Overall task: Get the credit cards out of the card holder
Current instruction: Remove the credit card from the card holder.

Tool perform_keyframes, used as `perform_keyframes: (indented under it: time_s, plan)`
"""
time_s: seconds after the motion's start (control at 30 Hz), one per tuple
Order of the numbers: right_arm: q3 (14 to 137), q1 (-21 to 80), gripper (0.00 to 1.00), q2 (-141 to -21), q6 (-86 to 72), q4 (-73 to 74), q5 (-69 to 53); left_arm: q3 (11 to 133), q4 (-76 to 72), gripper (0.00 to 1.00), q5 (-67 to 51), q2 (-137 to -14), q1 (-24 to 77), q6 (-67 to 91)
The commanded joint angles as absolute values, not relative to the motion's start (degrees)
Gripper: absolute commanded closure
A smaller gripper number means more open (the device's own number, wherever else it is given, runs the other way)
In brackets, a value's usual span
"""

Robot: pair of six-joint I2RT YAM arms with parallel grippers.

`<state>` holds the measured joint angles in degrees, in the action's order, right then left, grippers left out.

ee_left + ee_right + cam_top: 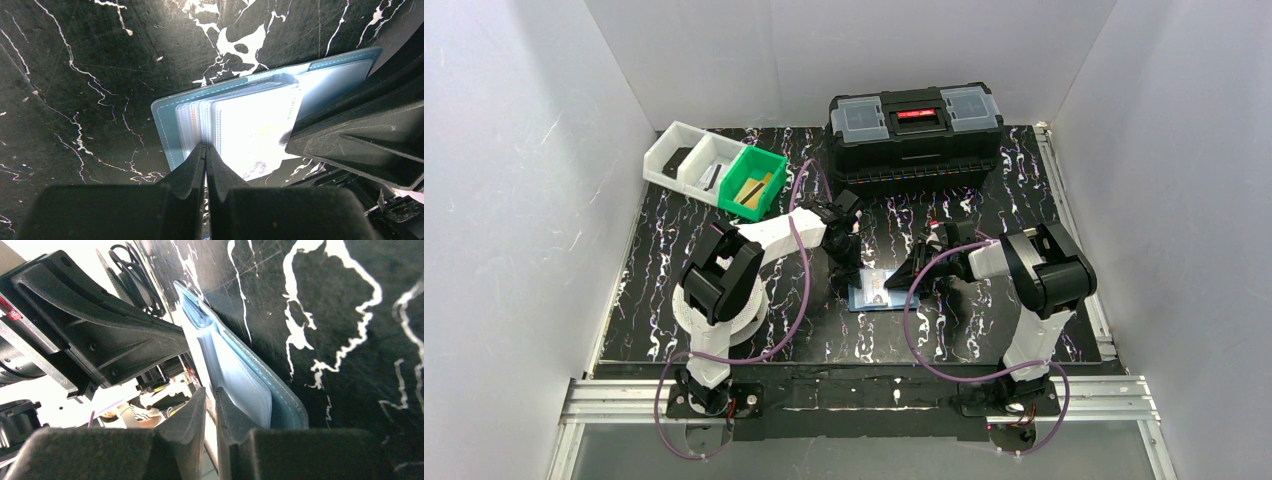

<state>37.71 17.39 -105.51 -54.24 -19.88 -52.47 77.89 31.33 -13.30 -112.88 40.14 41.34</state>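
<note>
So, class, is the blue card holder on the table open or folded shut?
Open. The card holder lies spread on the table, its clear sleeves fanned and its paler inside showing.

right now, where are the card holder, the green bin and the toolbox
card holder (165, 125), left wrist view, blue cover edge
green bin (732, 182), top view, left wall
toolbox (914, 160), top view, front face

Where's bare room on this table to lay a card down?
Free: the black marbled mat between the blue folding card holder and the arm bases; also the strip between left arm and mat's left edge. Crowded: around the holder, where left hand and right hand meet.
</note>
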Motion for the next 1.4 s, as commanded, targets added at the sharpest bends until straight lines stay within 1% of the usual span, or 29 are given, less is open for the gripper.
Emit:
perform_keyframes:
  time_s: [0.0,0.23,0.27,0.37,0.7,0.87,0.97,1.0,1.07,1.1,1.17,1.27,1.37]
  plan:
    - [39.14,17.99,0.80,-106.79,-54.13,-17.83,-52.44,75.24,34.54,1.00,-9.94,-115.50,40.69,40.25]
    - [40.55,18.83,0.85,-106.47,-52.52,-13.97,-50.35,75.06,34.47,1.00,-9.95,-115.49,40.74,40.27]
    - [40.91,18.98,0.90,-105.53,-51.56,-11.67,-48.69,74.91,34.45,1.00,-9.85,-115.55,40.73,40.32]
    - [41.17,18.98,0.98,-103.68,-49.63,-8.27,-46.40,75.01,34.62,1.00,-9.83,-115.66,40.62,40.26]
    - [41.83,18.78,0.99,-94.83,-43.10,2.65,-37.24,73.22,34.80,1.00,-9.44,-115.45,40.18,40.11]
    - [40.95,17.49,0.99,-94.00,-41.92,3.51,-36.91,72.63,34.63,1.00,-9.46,-115.08,39.99,40.06]
    - [40.54,17.23,0.99,-94.66,-41.61,2.50,-38.77,72.48,34.55,1.00,-9.47,-114.88,39.90,39.90]
    - [40.56,17.23,0.96,-95.09,-41.80,1.79,-39.71,72.46,34.50,1.00,-9.59,-114.95,39.90,39.85]
    - [40.37,17.25,0.81,-96.01,-42.42,0.58,-41.08,72.43,34.46,1.00,-9.73,-115.04,39.90,39.87]
    - [40.39,17.23,0.75,-96.40,-42.72,-0.73,-41.64,72.43,34.38,1.00,-9.77,-115.05,39.89,39.90]
    - [40.43,17.23,0.68,-97.34,-43.48,-2.54,-43.09,72.46,34.23,1.00,-9.92,-114.94,39.90,39.88]
    - [40.18,17.32,0.65,-98.59,-45.06,-5.22,-45.00,72.52,34.21,1.00,-10.02,-115.05,39.88,39.86]
    - [40.34,17.36,0.64,-100.09,-45.96,-6.64,-46.24,72.60,34.19,1.00,-10.11,-115.01,39.90,39.81]
